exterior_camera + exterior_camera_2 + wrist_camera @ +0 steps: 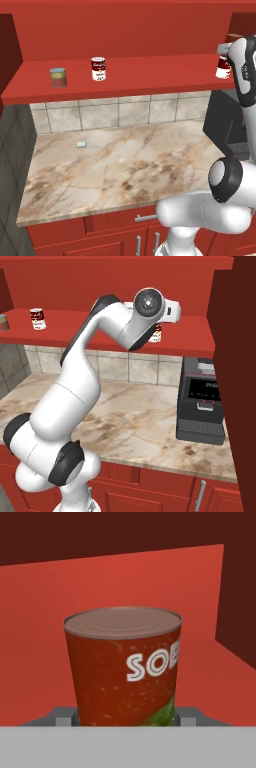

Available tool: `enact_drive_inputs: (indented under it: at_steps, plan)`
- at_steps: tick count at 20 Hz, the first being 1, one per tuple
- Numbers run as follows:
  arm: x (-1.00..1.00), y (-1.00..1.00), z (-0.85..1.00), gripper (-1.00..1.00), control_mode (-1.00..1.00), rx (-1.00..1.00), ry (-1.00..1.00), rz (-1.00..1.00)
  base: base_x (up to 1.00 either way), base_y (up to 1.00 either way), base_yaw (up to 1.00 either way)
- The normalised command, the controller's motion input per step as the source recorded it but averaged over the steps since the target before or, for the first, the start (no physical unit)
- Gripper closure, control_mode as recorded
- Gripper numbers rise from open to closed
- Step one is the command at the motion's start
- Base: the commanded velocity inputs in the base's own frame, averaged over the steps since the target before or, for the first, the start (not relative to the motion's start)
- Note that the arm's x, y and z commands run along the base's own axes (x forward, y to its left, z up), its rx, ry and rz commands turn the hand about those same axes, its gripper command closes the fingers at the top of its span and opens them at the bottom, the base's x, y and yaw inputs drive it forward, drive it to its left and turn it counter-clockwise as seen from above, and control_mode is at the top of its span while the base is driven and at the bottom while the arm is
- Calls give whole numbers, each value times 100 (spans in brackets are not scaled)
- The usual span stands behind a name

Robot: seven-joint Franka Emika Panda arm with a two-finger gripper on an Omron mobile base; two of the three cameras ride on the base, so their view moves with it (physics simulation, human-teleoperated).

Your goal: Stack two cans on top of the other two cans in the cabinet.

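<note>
Dark red can (123, 667), pale-lidded and lettered "SO", is held upright above the red cabinet shelf (150, 70), pinched between the jaws of the gripper (123, 718). A red-and-white soup can (223, 67) sits just beside the jaws; another soup can (98, 68) and a grey can (58, 77) stand well apart.

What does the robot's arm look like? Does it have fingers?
The arm is smooth, glossy white and made of thick rounded tubes. Its joints are dark grey or black bands, and one has a round grey cap like a big button. No cables show. The hand has two small grey fingers, blocky and square at the tips.
</note>
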Motion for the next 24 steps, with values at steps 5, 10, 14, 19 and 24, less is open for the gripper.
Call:
enact_drive_inputs:
  at_steps: [5, 10, 14, 19, 24]
  plan:
    - [18, 0, 0, 100, -100, -4, 0, 5, 0, 0, 0]
    - [10, -2, 0, 100, -100, -9, 0, 1, 0, 0, 0]
    - [3, -1, 0, 100, -100, -9, 0, 0, 0, 0, 0]
    - [1, -6, 0, 100, -100, -7, 0, 0, 0, 0, 0]
    - [7, -5, -1, 100, -100, -1, 0, 0, 0, 0, 0]
